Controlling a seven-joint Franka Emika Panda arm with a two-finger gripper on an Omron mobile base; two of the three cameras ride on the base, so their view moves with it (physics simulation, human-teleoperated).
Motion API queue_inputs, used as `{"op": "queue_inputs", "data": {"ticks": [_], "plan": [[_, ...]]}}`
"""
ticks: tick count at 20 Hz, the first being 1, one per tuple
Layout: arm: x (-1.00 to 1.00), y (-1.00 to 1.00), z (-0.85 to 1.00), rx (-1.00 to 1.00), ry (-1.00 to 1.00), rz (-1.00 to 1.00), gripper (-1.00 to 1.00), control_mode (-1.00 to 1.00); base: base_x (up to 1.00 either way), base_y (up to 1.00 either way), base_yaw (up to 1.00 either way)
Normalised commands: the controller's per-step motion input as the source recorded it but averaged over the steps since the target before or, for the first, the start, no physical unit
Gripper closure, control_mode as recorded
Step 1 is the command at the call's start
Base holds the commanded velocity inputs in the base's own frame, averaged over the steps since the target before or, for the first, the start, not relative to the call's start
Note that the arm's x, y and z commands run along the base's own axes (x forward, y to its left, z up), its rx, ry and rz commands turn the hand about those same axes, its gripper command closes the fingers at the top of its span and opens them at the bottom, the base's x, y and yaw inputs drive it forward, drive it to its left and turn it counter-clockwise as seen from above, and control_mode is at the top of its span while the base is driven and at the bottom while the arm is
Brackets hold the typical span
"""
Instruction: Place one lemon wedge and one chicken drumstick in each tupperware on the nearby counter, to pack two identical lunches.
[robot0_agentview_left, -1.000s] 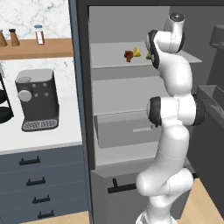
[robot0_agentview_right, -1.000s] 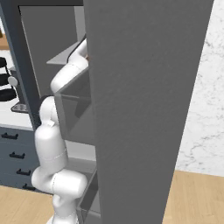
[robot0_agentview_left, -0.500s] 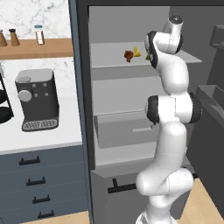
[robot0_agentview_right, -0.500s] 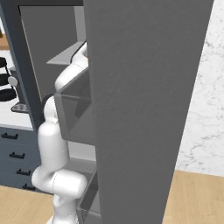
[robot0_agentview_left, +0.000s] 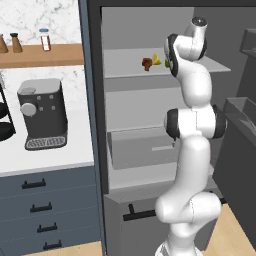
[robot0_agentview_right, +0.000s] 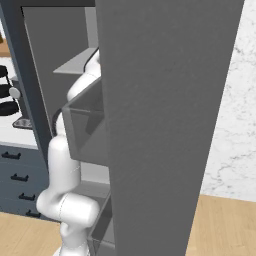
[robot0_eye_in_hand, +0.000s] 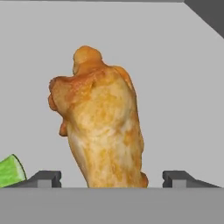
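Hand view: golden drumstick (robot0_eye_in_hand: 103, 127) fills center frame, between the 2 spread fingertips (robot0_eye_in_hand: 43, 178) of the gripper (robot0_eye_in_hand: 111, 179), no contact visible. Green wedge (robot0_eye_in_hand: 11, 171) lower left.

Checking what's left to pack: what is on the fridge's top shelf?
On the top shelf: a dark drumstick and a yellow lemon wedge. A green wedge and another drumstick lie further right.
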Motion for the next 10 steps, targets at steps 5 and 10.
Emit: {"op": "queue_inputs", "data": {"ticks": [5,10], "plan": [[-0.13,0.00,-0.68,0.12,0.17,0.00,1.00,-1.00,0.00,0.00,0.00],[-0.15,-0.03,-0.32,0.08,0.04,0.00,1.00,-1.00,0.00,0.00,0.00]]}}
